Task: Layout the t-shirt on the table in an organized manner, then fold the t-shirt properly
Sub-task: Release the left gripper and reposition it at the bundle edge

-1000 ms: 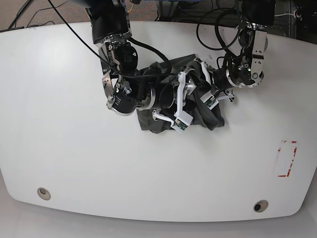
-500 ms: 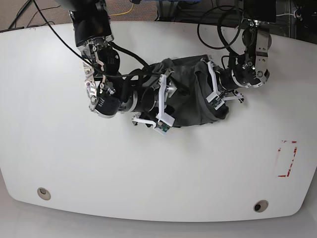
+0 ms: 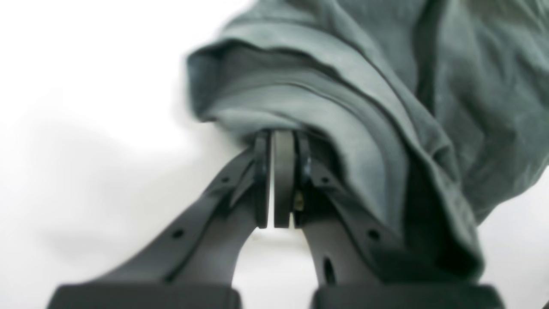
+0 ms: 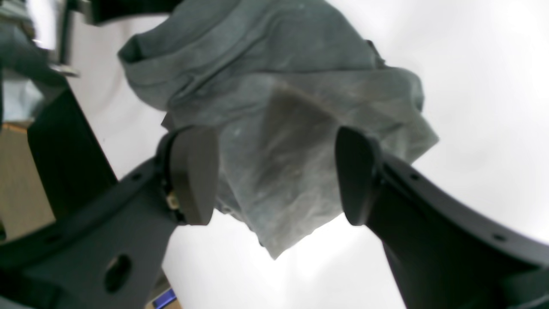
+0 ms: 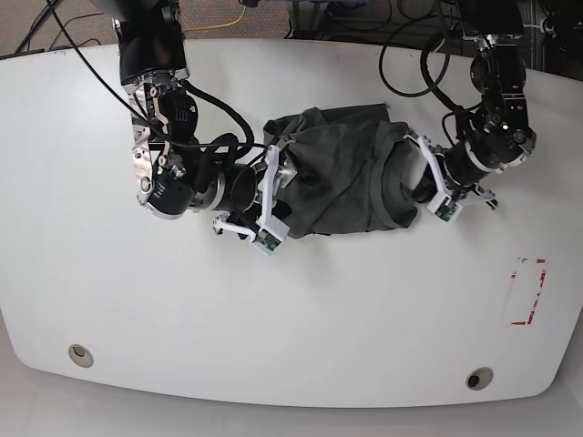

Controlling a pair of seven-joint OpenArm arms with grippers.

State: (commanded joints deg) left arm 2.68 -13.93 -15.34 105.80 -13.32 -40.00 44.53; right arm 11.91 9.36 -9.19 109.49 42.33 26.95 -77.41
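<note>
The dark grey t-shirt (image 5: pixel 346 177) lies bunched and wrinkled mid-table, stretched between the two arms on the white table (image 5: pixel 291 319). In the left wrist view my left gripper (image 3: pixel 279 137) is shut, with a fold of the t-shirt (image 3: pixel 386 86) draped over its tips. In the base view that left gripper (image 5: pixel 417 185) sits at the shirt's right end. My right gripper (image 4: pixel 274 169) stands wide open, and the t-shirt (image 4: pixel 279 107) fills the space between and beyond its pads (image 4: pixel 193 171). In the base view the right gripper (image 5: pixel 271 202) is at the shirt's left end.
A red tape rectangle (image 5: pixel 528 291) marks the table at the right. Two round grommet holes (image 5: pixel 80 354) (image 5: pixel 479 378) sit near the front edge. Cables and the arm bases crowd the back edge.
The two arms have drawn apart, the right-wrist arm toward the view's left and the left-wrist arm toward its right. The t-shirt is more uncovered between them.
</note>
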